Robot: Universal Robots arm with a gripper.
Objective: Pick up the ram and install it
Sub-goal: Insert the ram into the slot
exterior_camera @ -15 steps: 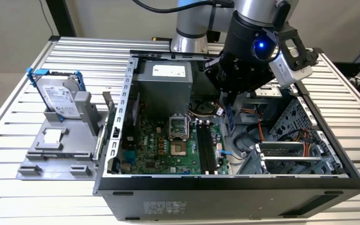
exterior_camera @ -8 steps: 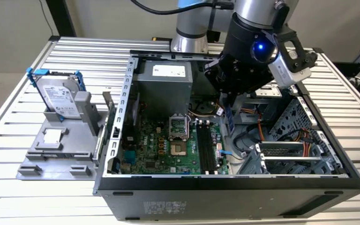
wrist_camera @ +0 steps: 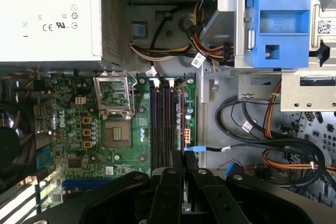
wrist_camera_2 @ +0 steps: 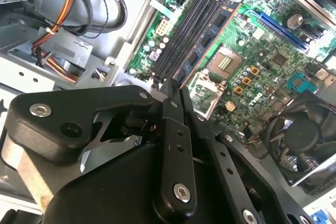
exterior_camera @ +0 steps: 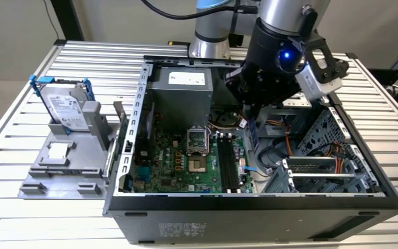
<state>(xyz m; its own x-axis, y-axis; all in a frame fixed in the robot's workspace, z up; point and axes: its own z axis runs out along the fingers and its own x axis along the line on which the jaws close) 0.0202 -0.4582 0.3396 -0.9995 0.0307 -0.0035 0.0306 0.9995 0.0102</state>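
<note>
- Exterior view: the gripper (exterior_camera: pixel 247 115) hangs inside the open computer case (exterior_camera: pixel 142 93). Its fingers are pinched narrow on the ram (exterior_camera: pixel 252 136), which points edge-down just beside the black memory slots (exterior_camera: pixel 228 165).
- Second wrist view: the ram (wrist_camera_2: pixel 210 38) runs alongside the slots (wrist_camera_2: pixel 189 30) and is not yet seated. If it descends tilted or off-line, its edge could jam on a slot wall.
- First wrist view: a blue-tipped cable (wrist_camera: pixel 191 149) lies just beside the slots (wrist_camera: pixel 161 124) and could snag the stick.

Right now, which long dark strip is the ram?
The dark-blue stick clamped in the claw; the black slots beside it sit on the board.
</note>
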